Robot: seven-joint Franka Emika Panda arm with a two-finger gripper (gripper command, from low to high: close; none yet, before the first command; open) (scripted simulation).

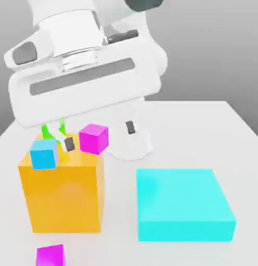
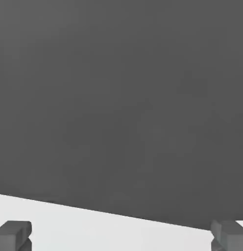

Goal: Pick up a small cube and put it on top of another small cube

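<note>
Tabletop (image 1: 240, 140), pale and flat, fills the exterior view, with the big white robot arm (image 1: 84, 78) leaning over it from the top. We see its gripper (image 1: 99, 137) low near the middle, fingers spread wide apart: one dark-padded fingertip (image 1: 68, 145) sits toward the exterior view's left, another (image 1: 130, 127) toward the right. Between them, from this angle only, appears a small magenta cube (image 1: 94, 138), tilted, just beside the left pad; the hand view shows no cube between the pads. Below it stands a tall orange block (image 1: 63, 195). A small blue cube (image 1: 44, 154) rests at the orange block's top edge on the exterior view's left, and a small green cube (image 1: 53, 129) peeks out behind it. A wide, low cyan block (image 1: 183, 203) lies well apart on the exterior view's right. A second small magenta cube (image 1: 50, 255) sits on the table near the picture's lower edge, in front of the orange block.

From the hand view we see two grey fingertips (image 2: 13, 234) set far apart, a strip of pale table (image 2: 118, 233) between them, and a dark grey backdrop (image 2: 121, 98) beyond.
</note>
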